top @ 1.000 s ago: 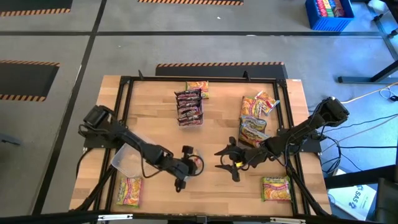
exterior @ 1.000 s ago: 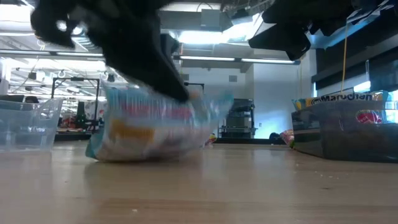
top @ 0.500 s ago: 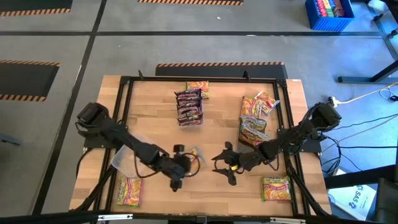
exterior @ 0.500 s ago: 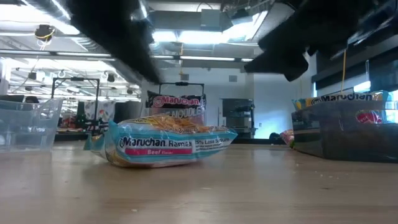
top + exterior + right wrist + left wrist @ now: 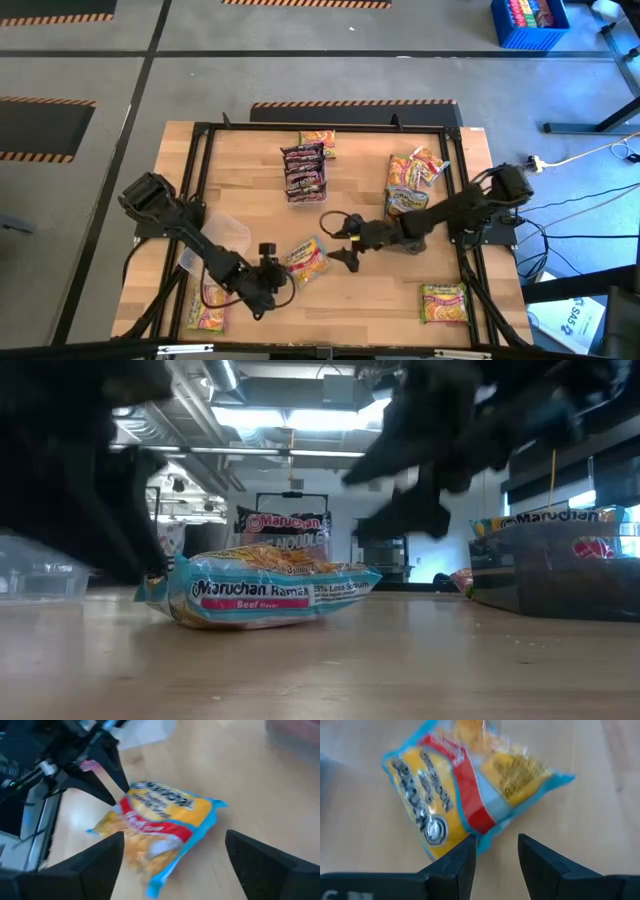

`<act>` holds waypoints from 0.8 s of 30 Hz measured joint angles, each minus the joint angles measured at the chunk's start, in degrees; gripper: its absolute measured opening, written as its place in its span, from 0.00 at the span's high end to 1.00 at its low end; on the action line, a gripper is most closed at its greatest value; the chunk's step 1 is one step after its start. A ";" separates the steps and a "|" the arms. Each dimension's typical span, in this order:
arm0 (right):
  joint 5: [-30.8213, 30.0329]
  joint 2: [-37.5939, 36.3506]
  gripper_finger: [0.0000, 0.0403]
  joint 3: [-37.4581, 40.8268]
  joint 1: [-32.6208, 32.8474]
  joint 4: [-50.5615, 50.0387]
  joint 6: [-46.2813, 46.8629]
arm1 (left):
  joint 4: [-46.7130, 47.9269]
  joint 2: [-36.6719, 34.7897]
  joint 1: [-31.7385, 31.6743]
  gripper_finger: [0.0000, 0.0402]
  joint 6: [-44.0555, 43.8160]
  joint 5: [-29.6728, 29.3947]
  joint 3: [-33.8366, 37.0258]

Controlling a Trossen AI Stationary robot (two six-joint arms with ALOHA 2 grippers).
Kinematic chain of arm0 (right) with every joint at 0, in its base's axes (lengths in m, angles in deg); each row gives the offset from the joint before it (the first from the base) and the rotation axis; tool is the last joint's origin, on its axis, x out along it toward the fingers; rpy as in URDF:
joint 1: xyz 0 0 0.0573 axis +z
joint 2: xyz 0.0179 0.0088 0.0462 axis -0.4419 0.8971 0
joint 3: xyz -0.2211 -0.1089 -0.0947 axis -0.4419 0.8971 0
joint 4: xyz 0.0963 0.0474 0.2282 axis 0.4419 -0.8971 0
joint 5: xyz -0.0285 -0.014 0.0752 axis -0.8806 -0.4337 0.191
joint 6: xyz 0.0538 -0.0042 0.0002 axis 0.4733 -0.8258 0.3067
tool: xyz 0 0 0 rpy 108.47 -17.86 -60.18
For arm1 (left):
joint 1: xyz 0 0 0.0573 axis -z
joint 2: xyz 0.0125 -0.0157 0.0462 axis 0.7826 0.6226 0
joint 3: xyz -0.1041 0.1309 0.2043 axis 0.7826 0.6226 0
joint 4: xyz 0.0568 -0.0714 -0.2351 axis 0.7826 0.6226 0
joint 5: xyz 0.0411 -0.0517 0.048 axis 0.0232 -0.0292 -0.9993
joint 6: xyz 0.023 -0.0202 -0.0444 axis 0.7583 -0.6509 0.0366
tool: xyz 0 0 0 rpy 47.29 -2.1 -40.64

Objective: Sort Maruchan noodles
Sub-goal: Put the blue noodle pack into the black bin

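One light-blue Maruchan packet with a yellow face and red stripe [image 5: 305,260] [image 5: 265,595] lies flat on the table's near middle, held by neither gripper. My left gripper [image 5: 282,278] [image 5: 495,845] is open by a narrow gap. Its tips stand just short of the packet's near-left corner [image 5: 479,836]; I cannot tell whether one tip touches it. My right gripper [image 5: 332,243] [image 5: 172,850] is wide open, just right of and above the packet [image 5: 165,820].
Maroon packets [image 5: 304,170] are stacked at the far middle, with a yellow-pink packet [image 5: 318,140] behind them. A clear bin with yellow packets [image 5: 412,195] stands on the right and another clear bin [image 5: 205,250] on the left. Single packets lie near-left [image 5: 207,305] and near-right [image 5: 445,302].
My left gripper, which was on the packet a second ago, has drawn back toward the table's near-left, and the packet now lies uncovered on the wood. My right gripper has moved toward the left and far edges, closing in on the packet.
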 joint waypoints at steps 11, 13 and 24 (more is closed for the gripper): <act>14.91 13.46 0.18 -6.85 -5.67 -0.18 7.63 | -6.55 0.30 -2.89 0.66 -0.22 0.30 5.53; 15.81 14.65 0.19 -8.11 -5.53 0.01 7.69 | -6.65 0.30 -3.67 0.66 -0.28 0.52 5.57; 18.40 16.91 0.19 -10.14 -4.53 6.20 4.35 | -9.33 0.30 -4.42 0.66 0.15 1.71 5.57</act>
